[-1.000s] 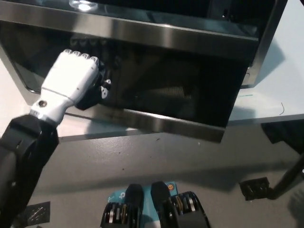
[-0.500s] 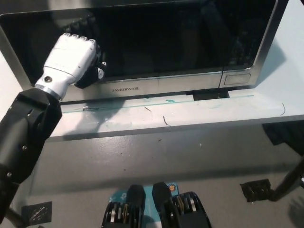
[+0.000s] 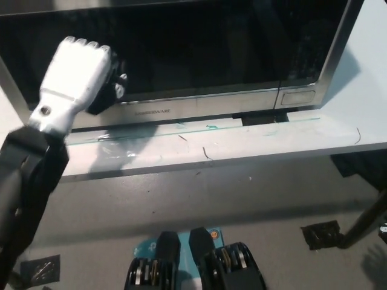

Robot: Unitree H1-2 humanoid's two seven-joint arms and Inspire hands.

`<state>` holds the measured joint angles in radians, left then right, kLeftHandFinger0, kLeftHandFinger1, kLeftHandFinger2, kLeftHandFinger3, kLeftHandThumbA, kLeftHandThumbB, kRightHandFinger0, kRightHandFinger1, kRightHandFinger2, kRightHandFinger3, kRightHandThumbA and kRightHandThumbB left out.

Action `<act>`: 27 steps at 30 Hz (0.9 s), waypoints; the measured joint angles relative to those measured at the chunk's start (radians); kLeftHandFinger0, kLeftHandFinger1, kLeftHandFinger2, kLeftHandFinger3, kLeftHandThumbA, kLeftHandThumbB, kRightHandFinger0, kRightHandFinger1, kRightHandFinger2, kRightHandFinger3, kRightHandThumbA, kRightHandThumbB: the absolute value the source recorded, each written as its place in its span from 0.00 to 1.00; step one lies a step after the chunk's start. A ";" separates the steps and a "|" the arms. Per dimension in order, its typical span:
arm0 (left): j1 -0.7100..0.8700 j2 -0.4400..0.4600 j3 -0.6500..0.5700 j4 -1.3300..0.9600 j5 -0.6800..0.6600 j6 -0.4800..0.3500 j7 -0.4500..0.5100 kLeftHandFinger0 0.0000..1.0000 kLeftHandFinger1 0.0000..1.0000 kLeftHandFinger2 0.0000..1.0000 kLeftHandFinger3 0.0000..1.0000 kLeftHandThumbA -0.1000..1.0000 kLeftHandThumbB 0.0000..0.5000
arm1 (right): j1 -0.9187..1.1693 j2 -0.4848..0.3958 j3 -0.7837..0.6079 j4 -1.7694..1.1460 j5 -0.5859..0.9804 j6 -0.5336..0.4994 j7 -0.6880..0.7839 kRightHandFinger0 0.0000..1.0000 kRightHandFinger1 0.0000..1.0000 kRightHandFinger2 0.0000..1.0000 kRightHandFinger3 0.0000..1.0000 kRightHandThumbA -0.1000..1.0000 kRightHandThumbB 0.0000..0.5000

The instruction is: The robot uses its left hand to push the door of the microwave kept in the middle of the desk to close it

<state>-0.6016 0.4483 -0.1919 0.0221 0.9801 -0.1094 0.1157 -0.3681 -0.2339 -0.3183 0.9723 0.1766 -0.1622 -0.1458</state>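
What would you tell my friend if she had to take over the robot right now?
Left hand: white, fingers curled, knuckles against the left part of the microwave door, holding nothing.
Right hand: not in view.
Microwave: sits on the white desk, door looks flush with the front, so closed.
Done: the push seems finished.
Left: probably just pull the left hand back and check the door is latched.

Small brand lettering on the microwave door's [image 3: 199, 72] lower silver strip, reading FARBERWARE
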 measured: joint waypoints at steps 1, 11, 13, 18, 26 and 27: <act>0.034 -0.002 0.014 -0.038 -0.007 -0.004 0.009 0.00 0.00 0.00 0.00 0.00 0.17 | 0.000 -0.001 0.002 0.000 0.000 0.000 0.000 0.65 0.68 0.76 0.87 0.31 0.28; 0.389 -0.046 0.139 -0.273 -0.123 -0.094 0.105 0.00 0.00 0.05 0.00 0.00 0.20 | 0.004 -0.002 0.014 -0.011 0.000 0.000 0.002 0.79 0.80 0.87 0.93 0.29 0.24; 0.425 -0.067 0.150 -0.257 -0.139 -0.115 0.127 0.00 0.00 0.19 0.04 0.00 0.21 | 0.004 -0.002 0.014 -0.011 0.000 0.000 0.002 0.78 0.80 0.86 0.93 0.29 0.24; 0.476 -0.109 0.157 -0.134 -0.166 -0.193 0.206 0.00 0.00 0.21 0.03 0.00 0.18 | 0.001 -0.003 0.019 -0.010 -0.001 0.000 0.002 0.77 0.78 0.85 0.96 0.34 0.25; 0.519 -0.182 0.173 0.138 -0.219 -0.257 0.295 0.00 0.00 0.11 0.14 0.00 0.05 | -0.006 -0.018 0.014 0.000 0.003 -0.001 0.002 0.68 0.69 0.74 0.86 0.27 0.30; 0.520 -0.192 0.181 0.181 -0.236 -0.261 0.297 0.00 0.00 0.03 0.10 0.00 0.05 | -0.008 -0.017 0.010 0.001 0.005 -0.001 0.002 0.68 0.69 0.74 0.86 0.27 0.31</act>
<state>-0.0819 0.2559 -0.0108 0.2033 0.7445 -0.3703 0.4127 -0.3764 -0.2508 -0.3086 0.9738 0.1812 -0.1630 -0.1436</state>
